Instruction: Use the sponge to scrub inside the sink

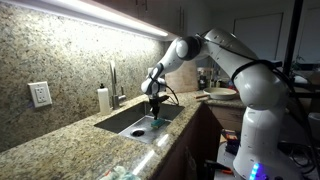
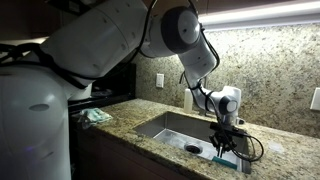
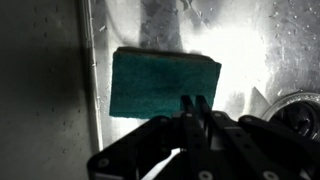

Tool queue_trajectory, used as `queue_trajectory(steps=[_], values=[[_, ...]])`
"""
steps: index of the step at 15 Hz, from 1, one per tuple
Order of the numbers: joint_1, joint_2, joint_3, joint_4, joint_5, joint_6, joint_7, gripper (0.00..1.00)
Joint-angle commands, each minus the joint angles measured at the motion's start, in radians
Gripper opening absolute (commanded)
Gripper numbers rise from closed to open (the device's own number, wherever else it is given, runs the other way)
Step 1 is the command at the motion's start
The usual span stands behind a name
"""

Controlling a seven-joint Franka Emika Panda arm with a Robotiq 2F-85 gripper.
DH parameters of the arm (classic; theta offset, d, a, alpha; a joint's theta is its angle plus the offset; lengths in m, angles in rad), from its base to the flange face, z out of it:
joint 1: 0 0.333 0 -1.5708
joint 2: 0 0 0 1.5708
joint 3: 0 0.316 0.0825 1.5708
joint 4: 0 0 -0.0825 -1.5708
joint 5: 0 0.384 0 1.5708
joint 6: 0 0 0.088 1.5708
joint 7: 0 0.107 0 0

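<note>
The teal-blue sponge (image 3: 165,85) lies flat on the floor of the grey steel sink (image 3: 240,45), close to a side wall. It also shows as a teal patch in both exterior views (image 1: 139,130) (image 2: 225,158). My gripper (image 3: 195,106) hangs just above the sponge's near right edge, its two dark fingers nearly shut with only a narrow gap between them. In both exterior views the gripper (image 1: 155,108) (image 2: 224,146) points straight down into the sink basin (image 1: 120,118) (image 2: 170,125). I cannot tell whether the fingertips touch the sponge.
The dark round drain (image 3: 300,108) (image 2: 193,148) lies beside the sponge. A slim chrome tap (image 1: 113,82) and a white soap bottle (image 1: 103,98) stand behind the basin on speckled granite (image 1: 60,145). A green cloth (image 2: 95,116) lies on the counter.
</note>
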Motion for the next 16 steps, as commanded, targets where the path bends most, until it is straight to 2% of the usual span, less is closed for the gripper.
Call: queue_trajectory(steps=[1,8,16], values=[[-0.032,0.052,0.013,0.053,0.021,-0.042,0.028,0.1],[-0.06,0.066,0.014,0.03,0.031,-0.039,0.063,0.09],[-0.027,0.103,0.09,0.01,0.041,-0.081,0.024,0.09]])
